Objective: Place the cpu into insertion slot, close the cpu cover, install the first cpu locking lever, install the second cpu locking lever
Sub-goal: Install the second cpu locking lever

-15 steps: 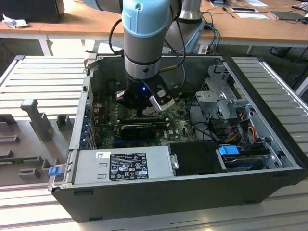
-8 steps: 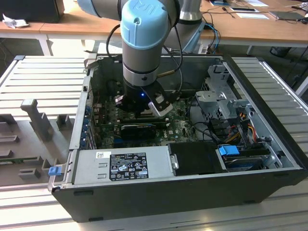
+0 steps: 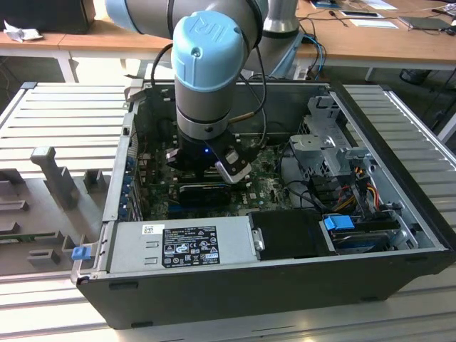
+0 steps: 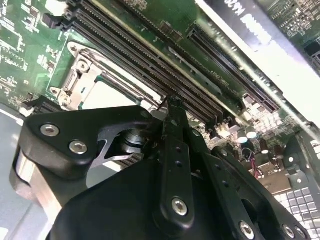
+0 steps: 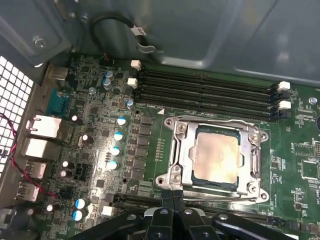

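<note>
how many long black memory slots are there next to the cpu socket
8 memory slots, lying side by side in two groups of 4, one on each side of the cpu cover. Some look partly hidden by the gripper.

Grey arm (image 3: 214, 85) with pale-blue joint caps, black cable — black gripper (image 5: 172, 197), silver screws

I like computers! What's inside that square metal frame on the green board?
Through the cpu cover window you see the cpu, its dull silver top. The insertion slot below is covered, so its pins can't be seen. The pincer sits beside the frame.
</note>
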Controlling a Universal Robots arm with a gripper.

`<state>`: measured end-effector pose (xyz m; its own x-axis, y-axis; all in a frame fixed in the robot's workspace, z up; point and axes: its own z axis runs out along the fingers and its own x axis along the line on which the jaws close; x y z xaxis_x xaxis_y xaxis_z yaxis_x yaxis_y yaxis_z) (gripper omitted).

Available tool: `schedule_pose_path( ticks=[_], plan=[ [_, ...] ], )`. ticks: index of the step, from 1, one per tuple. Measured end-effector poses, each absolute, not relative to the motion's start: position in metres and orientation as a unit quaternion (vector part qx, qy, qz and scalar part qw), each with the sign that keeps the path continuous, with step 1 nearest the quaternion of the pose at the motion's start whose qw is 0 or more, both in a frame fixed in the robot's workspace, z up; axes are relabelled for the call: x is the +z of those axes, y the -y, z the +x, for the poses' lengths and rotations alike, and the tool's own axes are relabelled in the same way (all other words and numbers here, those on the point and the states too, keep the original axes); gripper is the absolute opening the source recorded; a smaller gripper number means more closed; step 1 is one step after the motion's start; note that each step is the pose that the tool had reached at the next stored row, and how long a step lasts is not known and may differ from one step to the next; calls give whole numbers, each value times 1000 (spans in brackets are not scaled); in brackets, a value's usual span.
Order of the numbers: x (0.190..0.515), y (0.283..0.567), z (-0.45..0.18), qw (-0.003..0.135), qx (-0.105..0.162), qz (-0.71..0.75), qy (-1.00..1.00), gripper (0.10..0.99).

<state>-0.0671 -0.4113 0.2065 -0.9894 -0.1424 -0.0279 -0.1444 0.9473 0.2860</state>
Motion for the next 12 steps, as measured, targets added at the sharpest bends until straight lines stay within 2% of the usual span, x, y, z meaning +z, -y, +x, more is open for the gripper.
schedule_pose_path(
  ticks=[12],
  plan=[
    [196,411,-74,5,169,-73,-983,106]
  ],
)
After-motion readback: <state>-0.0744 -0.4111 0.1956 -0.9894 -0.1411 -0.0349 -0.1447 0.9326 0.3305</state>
